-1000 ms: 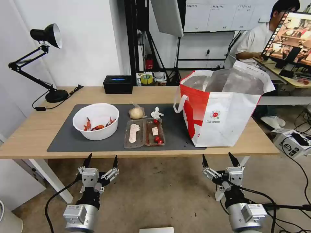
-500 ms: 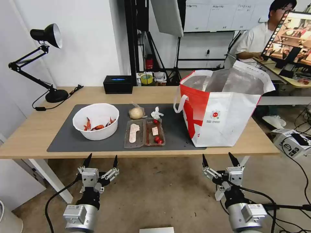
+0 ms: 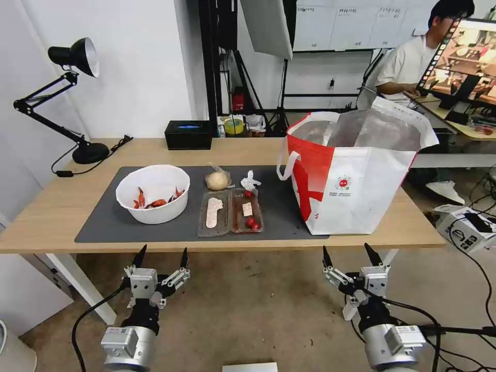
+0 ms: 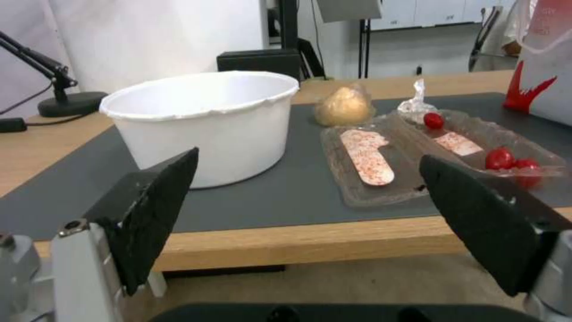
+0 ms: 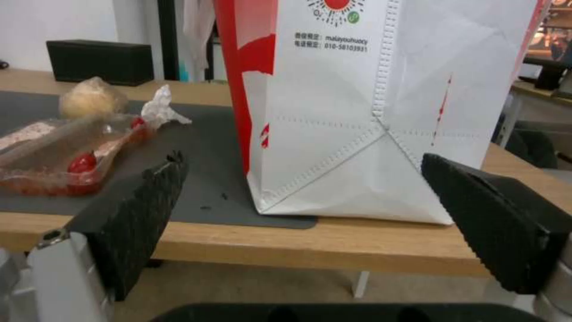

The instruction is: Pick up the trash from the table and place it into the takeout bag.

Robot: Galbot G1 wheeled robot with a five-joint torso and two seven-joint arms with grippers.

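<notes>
Jaws wide apart and holding nothing, the left gripper point(image 3: 161, 257) and right gripper point(image 3: 351, 254) hover just in front of the tabletop's point(image 3: 51, 206) front edge. The trash point(image 3: 153, 194) sits mid-tabletop; the takeout bag point(image 3: 356, 175) stands at its right end.

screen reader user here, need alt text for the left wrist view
Open left gripper held in front of the table edge, facing a white bowl on a dark grey mat. Beside the bowl lie a clear hinged tray with red bits, a wrapped bun and a crumpled tissue.

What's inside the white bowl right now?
The white bowl holds red crayfish shells along its near wall, per the head view. In the left wrist view its wall hides the contents.
</notes>
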